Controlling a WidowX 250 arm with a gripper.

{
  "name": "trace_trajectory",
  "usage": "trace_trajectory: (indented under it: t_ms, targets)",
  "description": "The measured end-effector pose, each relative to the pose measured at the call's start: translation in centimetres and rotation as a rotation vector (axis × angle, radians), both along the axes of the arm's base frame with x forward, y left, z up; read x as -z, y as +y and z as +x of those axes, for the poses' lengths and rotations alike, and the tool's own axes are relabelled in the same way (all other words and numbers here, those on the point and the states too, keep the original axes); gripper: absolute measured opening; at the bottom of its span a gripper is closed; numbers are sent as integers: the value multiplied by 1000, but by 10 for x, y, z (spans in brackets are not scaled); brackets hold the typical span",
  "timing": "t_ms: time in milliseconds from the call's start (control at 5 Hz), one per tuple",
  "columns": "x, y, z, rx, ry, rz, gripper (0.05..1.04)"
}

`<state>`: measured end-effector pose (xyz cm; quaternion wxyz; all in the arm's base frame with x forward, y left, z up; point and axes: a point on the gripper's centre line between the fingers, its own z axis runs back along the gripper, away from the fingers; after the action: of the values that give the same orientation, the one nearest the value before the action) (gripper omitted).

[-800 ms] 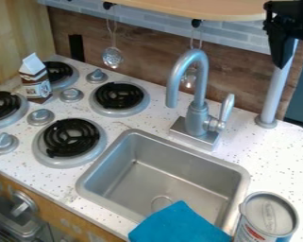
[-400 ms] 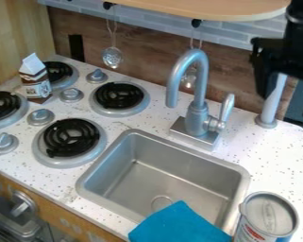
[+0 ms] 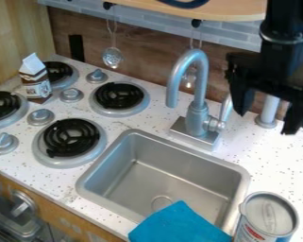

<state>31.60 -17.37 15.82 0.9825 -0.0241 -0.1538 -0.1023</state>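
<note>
The black gripper (image 3: pixel 267 122) hangs at the upper right, above the counter behind the sink's right side. Its two fingers stand wide apart, with nothing between them. Just left of it are the faucet (image 3: pixel 196 101) and its handle. A blue cloth (image 3: pixel 179 224) drapes over the front rim of the metal sink (image 3: pixel 163 137). To the cloth's right stands a can (image 3: pixel 267 215) with a grey lid. A small brown and white carton (image 3: pixel 35 80) is upright at the far left, among the stove burners.
Several black coil burners (image 3: pixel 71 137) and grey knobs (image 3: pixel 41 116) cover the left of the counter (image 3: pixel 276 165). A grey post (image 3: pixel 267 113) rises behind the gripper. Two utensils, one a slotted ladle (image 3: pixel 113 57), hang on the back wall below a wooden shelf (image 3: pixel 223 9).
The gripper has come down and to the left from the upper right corner, and both its fingers are now in view. The cloth, can and carton have stayed put.
</note>
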Motion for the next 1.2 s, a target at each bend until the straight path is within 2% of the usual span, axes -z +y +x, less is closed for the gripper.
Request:
trace_trajectory:
  t_ms: [200, 600, 1000, 1200]
  targets:
    - [10, -2, -23, 19, 8, 23, 999]
    - [43, -12, -57, 74, 21, 61, 999]
    - [80, -19, -67, 98, 17, 83, 999]
    - [105, -15, -71, 96, 19, 88, 999]
